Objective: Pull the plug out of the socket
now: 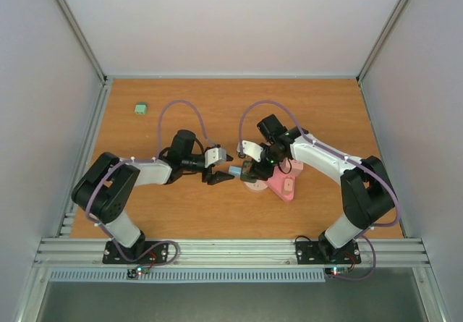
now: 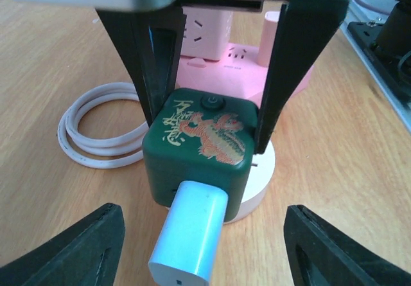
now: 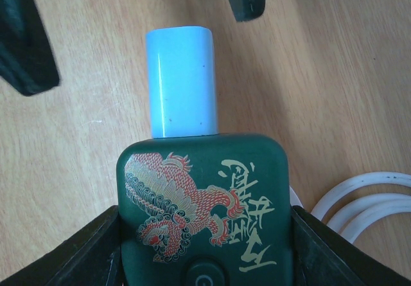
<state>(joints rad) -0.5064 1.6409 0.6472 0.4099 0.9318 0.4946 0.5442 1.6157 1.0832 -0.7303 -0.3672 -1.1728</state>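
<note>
Table point(image 1: 217, 105): a bare orange-brown wooden top with pale walls on 3 sides; both my arms reach in from the near edge.
Right arm point(image 1: 325, 159): white and black, bent inward toward the middle of the table.
Left arm point(image 1: 116, 184): the same build, stretched rightward so my 2 wrists face each other.
Power strip point(image 2: 225, 61): pink, lying just right of the socket; its outlet holes show, and the small print on its face is too small to read.
Cable point(image 2: 96, 132): white, coiled in several loops flat on the wood beside the socket.
Base point(image 2: 260, 177): a white round disc under the socket, showing past its edge.
Right gripper point(image 3: 205, 247): clamped on the socket, 1 black finger pressed flat to each side wall.
Left gripper point(image 2: 205, 247): spread wide, 1 fingertip on each side of the plug, neither touching it.
Socket point(image 2: 202, 144): a dark green cube near the table's middle, held up above the base.
Plug point(image 3: 182, 83): light blue with rounded edges and no marking; seated in the socket's side face, pointing at my left wrist.
Dragon point(image 3: 170, 202): red and gold, printed on the socket's top.
Characters point(image 3: 247, 222): 4 gold Chinese signs beside the dragon; I cannot make them out.
Button point(image 2: 210, 101): a round power symbol at the top's edge.
Block point(image 1: 140, 108): small and green, alone far off to the left.
</note>
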